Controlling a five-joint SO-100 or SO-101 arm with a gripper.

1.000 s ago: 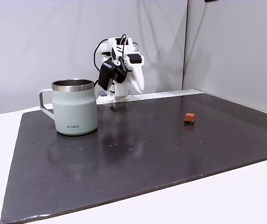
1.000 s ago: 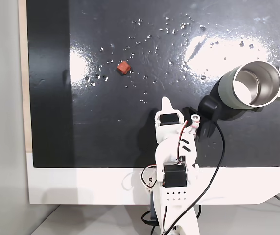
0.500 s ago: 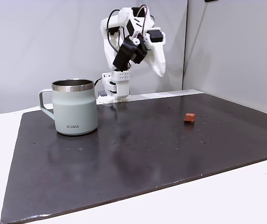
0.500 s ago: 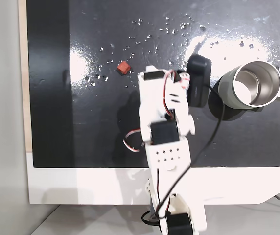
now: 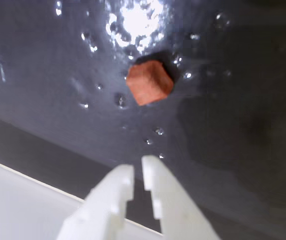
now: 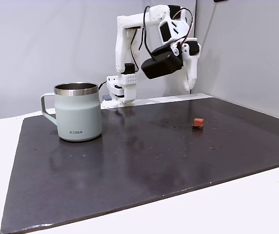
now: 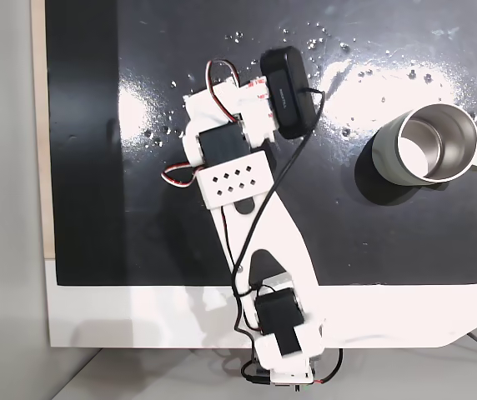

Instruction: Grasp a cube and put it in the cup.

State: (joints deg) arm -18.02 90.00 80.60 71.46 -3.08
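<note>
The cube, a small reddish-brown block, lies on the dark mat; in the wrist view it sits just ahead of my gripper. The two white fingers nearly touch and hold nothing. From the side fixed view, my gripper hangs in the air, pointing down, above and slightly behind the cube. The cup, a pale grey-green mug with a steel rim, stands upright at the mat's left. Seen from above, the cup is at the right and the arm covers the cube.
A glossy dark mat with small droplets covers most of the white table. The arm's base is bolted at the table edge. Grey walls stand close behind and at the right in the side fixed view.
The arm has unfolded from its low tucked pose by the base, risen, and swung out over the mat until the gripper hangs above the cube. The cube and cup have not moved.
</note>
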